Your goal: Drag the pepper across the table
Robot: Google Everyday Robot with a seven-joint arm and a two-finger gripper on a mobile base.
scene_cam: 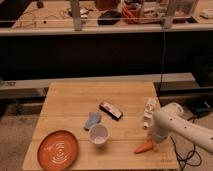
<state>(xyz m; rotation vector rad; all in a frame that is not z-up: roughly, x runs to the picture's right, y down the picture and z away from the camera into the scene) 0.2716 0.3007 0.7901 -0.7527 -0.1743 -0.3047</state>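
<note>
The pepper (143, 148) is a small orange, carrot-shaped piece lying on the wooden table (75, 102) near its front right corner. My white arm comes in from the lower right. The gripper (154, 140) sits at the arm's end, right above the pepper's right end and touching or nearly touching it. The arm's body hides the fingers.
A white cup (99, 135) stands at the front middle, a blue cloth (92, 120) just behind it. A dark snack bar (110, 110) lies mid-table. An orange plate (58, 150) sits front left. A white bottle (149, 111) lies near the right edge. A cluttered workbench runs behind.
</note>
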